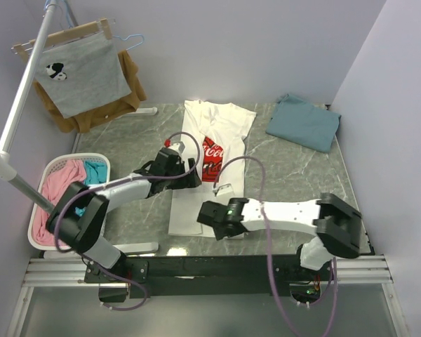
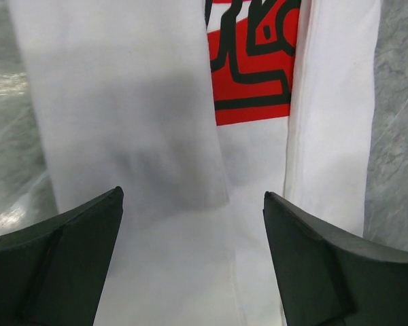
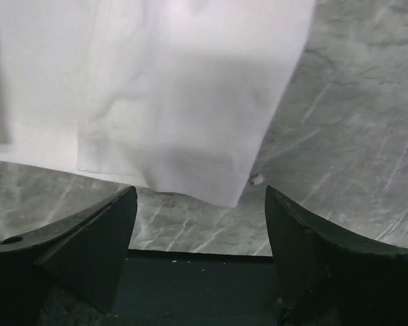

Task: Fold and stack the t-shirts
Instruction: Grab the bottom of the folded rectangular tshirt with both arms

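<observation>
Two t-shirts lie on the table (image 1: 295, 175). The white t-shirt (image 1: 212, 133) is near the middle, its long axis running from the far side toward the arms' bases, with the neck at the far end and the hem at the near end. The left wrist view shows both its long sides (image 2: 122, 122) turned inward over the front. This makes a narrow strip, and the folded edges partly cover the red chest logo (image 2: 255, 68). The cloth is smooth with a few soft creases. The teal t-shirt (image 1: 303, 124) sits well apart from it at the far right of the table. It is plain and already folded into a compact slab, lying slightly askew with its longer side running roughly left to right. There are two arms and two claws. The left claw (image 1: 193, 179) hangs over the strip just below the logo, fingers (image 2: 61, 265) spread wide with nothing between them. The right claw (image 1: 203, 214) is at the near hem corner (image 3: 190, 163), also spread wide and gripping nothing. I cannot tell whether either one touches the cloth. At the table's left stands one white laundry basket (image 1: 56, 168) holding pink and turquoise cloth. Behind it, one grey shirt (image 1: 81, 74) and one brown garment (image 1: 130, 95) hang on a rail.
</observation>
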Controlling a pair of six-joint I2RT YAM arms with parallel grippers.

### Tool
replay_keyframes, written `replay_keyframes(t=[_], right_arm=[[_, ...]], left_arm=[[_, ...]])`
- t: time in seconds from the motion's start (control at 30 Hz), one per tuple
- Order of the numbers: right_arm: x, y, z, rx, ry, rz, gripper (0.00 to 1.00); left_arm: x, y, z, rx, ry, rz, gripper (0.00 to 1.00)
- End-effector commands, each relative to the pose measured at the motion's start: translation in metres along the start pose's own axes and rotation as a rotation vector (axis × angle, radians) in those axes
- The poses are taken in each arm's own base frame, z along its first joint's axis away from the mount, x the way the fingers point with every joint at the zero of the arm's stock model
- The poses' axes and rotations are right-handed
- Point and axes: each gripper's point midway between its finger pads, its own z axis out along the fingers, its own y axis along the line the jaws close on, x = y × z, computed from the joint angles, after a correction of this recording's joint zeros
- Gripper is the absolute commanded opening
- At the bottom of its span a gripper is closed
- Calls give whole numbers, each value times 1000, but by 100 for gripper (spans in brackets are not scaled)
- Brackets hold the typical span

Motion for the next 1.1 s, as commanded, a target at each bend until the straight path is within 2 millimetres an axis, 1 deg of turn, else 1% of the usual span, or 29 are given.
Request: replay_keyframes(t=[0.0, 0.03, 0.07, 0.1, 0.13, 0.17, 0.2, 0.23, 0.27, 0.3, 0.33, 0.37, 0.4, 0.43, 0.47, 0.5, 0.57, 0.6, 0.67, 0.7, 0.77, 0.8, 0.83, 0.9, 0.93, 1.07], right_arm=[[-28, -33, -8, -24, -108, 229, 83], [-27, -36, -5, -44, -100, 250, 83], [-27, -37, -6, -90, -87, 292, 83], [-23, -38, 3, -120, -81, 321, 83], [-27, -44, 9, -144, -77, 356, 83], [-28, -37, 3, -231, -72, 385, 83], [-26, -36, 9, -264, -77, 411, 83], [-29, -40, 11, -283, -82, 445, 82], [-33, -40, 6, -321, -99, 465, 82], [-31, -39, 7, -353, -94, 478, 81], [-32, -39, 6, -376, -96, 485, 81], [-35, -41, 4, -395, -106, 509, 81], [-32, -39, 4, -422, -97, 519, 80], [-32, -38, 2, -441, -95, 532, 79], [-33, -38, 0, -461, -102, 546, 79], [-30, -37, 1, -473, -99, 555, 79], [-26, -33, 0, -512, -81, 584, 79], [-21, -34, 5, -504, -70, 594, 78], [-14, -28, 5, -536, -34, 603, 78], [-11, -26, 7, -543, -26, 604, 78], [-5, -22, 8, -554, 4, 607, 77], [-2, -22, 10, -550, 16, 608, 77], [0, -21, 10, -552, 24, 606, 77], [4, -20, 12, -563, 35, 607, 77], [5, -19, 13, -567, 39, 612, 76], [12, -18, 16, -559, 66, 621, 75]], left_arm=[[-40, -9, -39, -33, -141, 22, 92], [-48, -4, -50, -71, -186, -2, 93], [-46, 6, -55, -124, -194, -15, 95], [-41, 13, -58, -145, -190, -23, 96], [-41, 14, -65, -150, -200, -47, 97], [-33, 21, -67, -171, -181, -59, 97], [-22, 26, -67, -180, -157, -68, 97], [-19, 26, -71, -172, -157, -87, 97], [-12, 27, -71, -164, -144, -98, 97], [-6, 26, -72, -144, -132, -110, 97], [6, 29, -74, -135, -116, -127, 97], [12, 29, -74, -124, -105, -138, 97], [17, 30, -75, -119, -97, -147, 96], [26, 31, -78, -107, -81, -163, 96], [31, 32, -79, -105, -73, -173, 95], [41, 37, -80, -113, -56, -182, 95], [47, 38, -86, -105, -51, -202, 95], [54, 42, -86, -113, -42, -207, 95], [61, 42, -90, -105, -30, -223, 95], [67, 45, -90, -104, -18, -225, 95], [72, 41, -92, -80, -4, -238, 95], [80, 43, -92, -77, 14, -243, 94], [80, 42, -95, -67, 8, -253, 94], [93, 46, -95, -68, 31, -266, 94], [95, 45, -98, -57, 27, -271, 94], [111, 39, -100, -6, 60, -290, 89]])
